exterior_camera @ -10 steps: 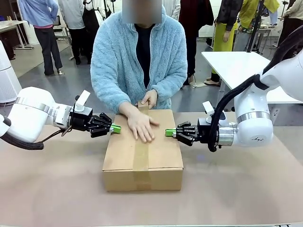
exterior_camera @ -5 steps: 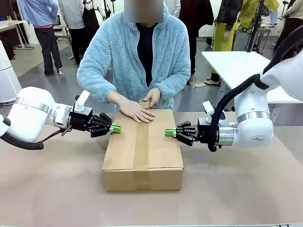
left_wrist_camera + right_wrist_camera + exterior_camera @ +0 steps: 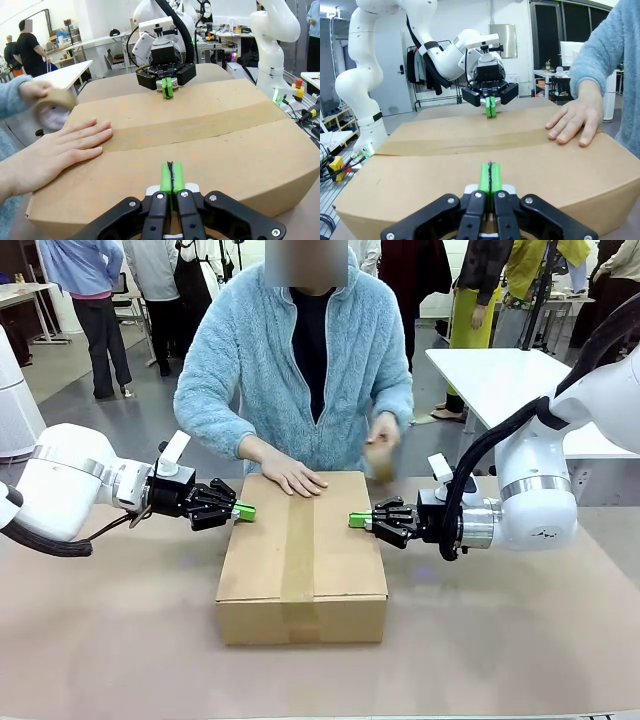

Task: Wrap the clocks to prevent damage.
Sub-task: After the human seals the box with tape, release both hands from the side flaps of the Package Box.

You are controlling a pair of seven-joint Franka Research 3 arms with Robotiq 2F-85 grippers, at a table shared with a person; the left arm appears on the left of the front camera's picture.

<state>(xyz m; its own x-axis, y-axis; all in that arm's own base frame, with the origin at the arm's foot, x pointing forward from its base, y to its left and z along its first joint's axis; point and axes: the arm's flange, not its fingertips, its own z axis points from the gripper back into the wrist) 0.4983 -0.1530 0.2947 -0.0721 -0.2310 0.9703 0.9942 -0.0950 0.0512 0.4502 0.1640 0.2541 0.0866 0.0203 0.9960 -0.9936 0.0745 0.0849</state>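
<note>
1. Left gripper (image 3: 244,511), jaws clenched empty, presses the cardboard box's (image 3: 340,565) left edge.
2. Right gripper (image 3: 356,520), clenched empty, presses the opposite edge.
3. Person's hand (image 3: 294,479) flat on the taped lid; other hand lifts a tape roll (image 3: 54,102).
4. The clocks' whereabouts: cannot tell.

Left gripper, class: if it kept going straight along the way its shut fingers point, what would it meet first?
The left gripper points at the left side of the cardboard box, with its green tips at or against the upper edge. It would probably press into the box straight away; any remaining gap cannot be judged.
</note>
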